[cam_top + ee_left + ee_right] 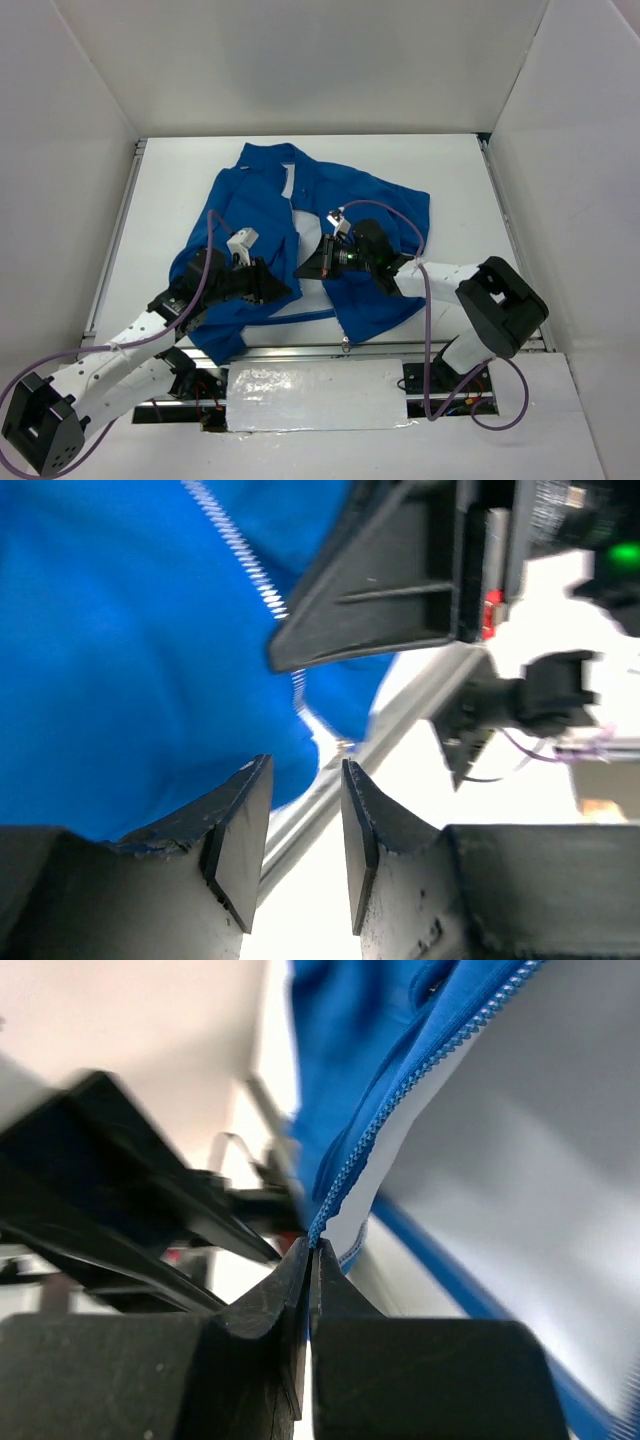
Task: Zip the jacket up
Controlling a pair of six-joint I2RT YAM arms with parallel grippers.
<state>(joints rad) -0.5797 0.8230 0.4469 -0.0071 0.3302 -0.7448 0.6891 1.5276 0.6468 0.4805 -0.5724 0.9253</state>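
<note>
Jacket (pixel 300 215) long axis runs 12 to 6 o'clock, collar at 12. Right hand (pixel 311 1250) pinches zipper (pixel 400 1100) end; left hand (pixel 305 772) parted, empty. Hem partly hidden.

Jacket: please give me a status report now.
Right gripper shut on the jacket at its zipper edge. Left gripper open, holding nothing, near the hem. Front not zipped. Grippers close together.
</note>
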